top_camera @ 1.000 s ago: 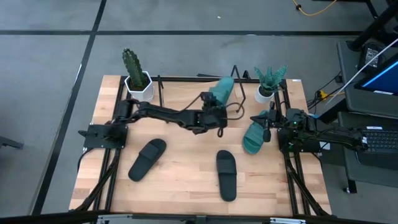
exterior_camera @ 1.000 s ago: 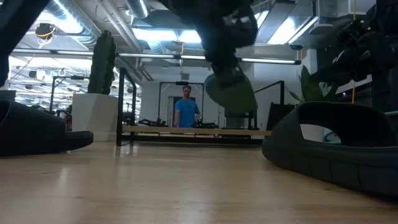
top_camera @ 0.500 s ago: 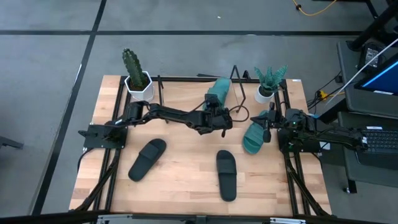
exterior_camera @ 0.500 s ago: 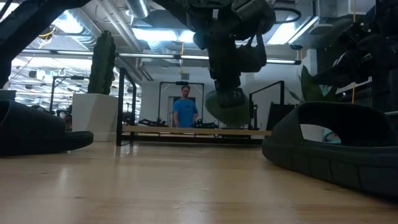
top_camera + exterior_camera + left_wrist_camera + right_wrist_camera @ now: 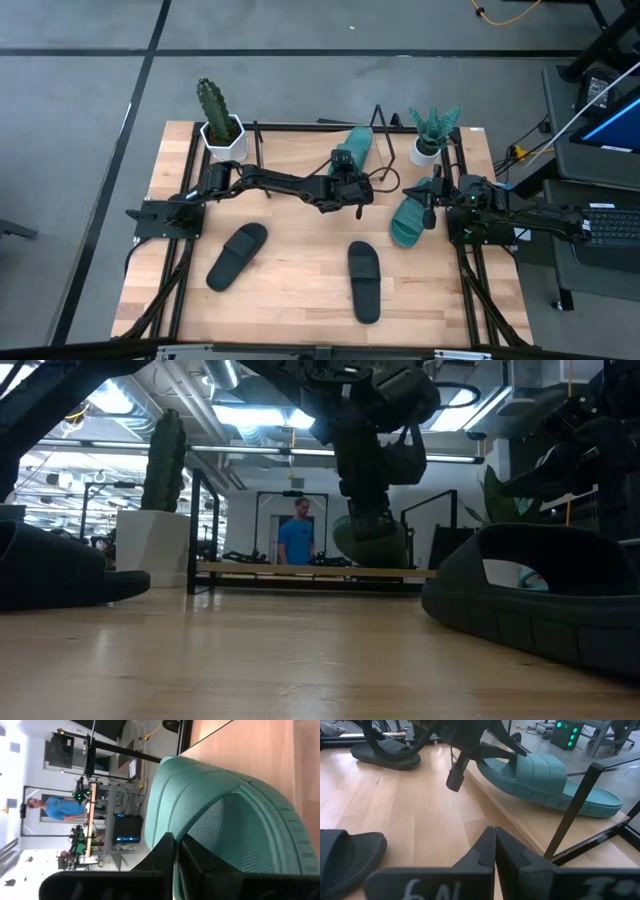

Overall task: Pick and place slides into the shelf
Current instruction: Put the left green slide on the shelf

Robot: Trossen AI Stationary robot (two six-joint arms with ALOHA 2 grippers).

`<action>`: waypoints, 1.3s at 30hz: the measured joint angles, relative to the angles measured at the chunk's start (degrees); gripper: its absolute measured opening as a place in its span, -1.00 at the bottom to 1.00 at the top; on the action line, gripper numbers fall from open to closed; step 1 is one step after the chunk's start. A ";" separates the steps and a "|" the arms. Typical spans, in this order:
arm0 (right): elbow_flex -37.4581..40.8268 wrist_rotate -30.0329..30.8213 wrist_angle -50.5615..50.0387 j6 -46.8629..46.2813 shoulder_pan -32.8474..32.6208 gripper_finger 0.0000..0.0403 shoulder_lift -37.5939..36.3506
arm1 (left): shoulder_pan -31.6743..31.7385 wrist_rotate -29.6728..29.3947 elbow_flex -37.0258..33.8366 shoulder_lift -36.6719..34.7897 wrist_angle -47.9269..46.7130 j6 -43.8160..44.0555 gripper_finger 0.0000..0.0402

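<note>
**Q.** What has changed over the last second, and what follows for the task?

**A.** My left gripper (image 5: 343, 172) has carried the teal slide (image 5: 353, 150) from a raised, tilted pose down toward the shelf (image 5: 300, 150) at the tabletop's (image 5: 290, 270) 12 o'clock edge. In the low view the slide's heel (image 5: 368, 540) now hangs lower than it did half a second ago, close above the board. From the right wrist view the sole lies along the slanted board (image 5: 520, 822) behind the black wire frame (image 5: 572, 805). I judge the placing nearly finished; letting go is the step not yet done.

**Q.** How do your fingers stand?

**A.** The left fingers (image 5: 172, 857) are clenched on the teal slide, at its toe end; the ribbed strap fills the left wrist view just past them. My right gripper (image 5: 432, 203) waits at the tabletop's 3 o'clock edge, its fingers (image 5: 490, 852) closed together with nothing between them.

**Q.** Where are the other slides?

**A.** The second teal slide (image 5: 407, 221) lies just beside the right gripper, toward 3 o'clock. One black slide (image 5: 236, 254) rests toward 8 o'clock, the other black slide (image 5: 364, 281) toward 5 o'clock, well apart. None of the three is on the shelf.
</note>
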State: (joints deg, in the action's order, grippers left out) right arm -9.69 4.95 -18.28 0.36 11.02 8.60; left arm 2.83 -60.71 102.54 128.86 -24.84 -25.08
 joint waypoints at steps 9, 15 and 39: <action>0.00 -0.02 -0.37 0.27 0.00 -0.97 0.00 | -0.26 11.27 -0.04 0.00 1.87 3.67 -0.79; 0.00 -0.18 -0.46 0.17 0.00 -0.97 0.00 | -0.26 14.26 -0.07 0.00 5.64 3.58 -0.62; 0.00 -0.61 -0.46 -0.07 0.00 -0.97 0.00 | 2.99 22.65 -0.15 0.00 14.24 3.69 -0.50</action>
State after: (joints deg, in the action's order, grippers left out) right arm -9.69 4.34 -18.74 0.30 11.03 8.60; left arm 5.82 -38.06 102.39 128.86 -10.60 -21.39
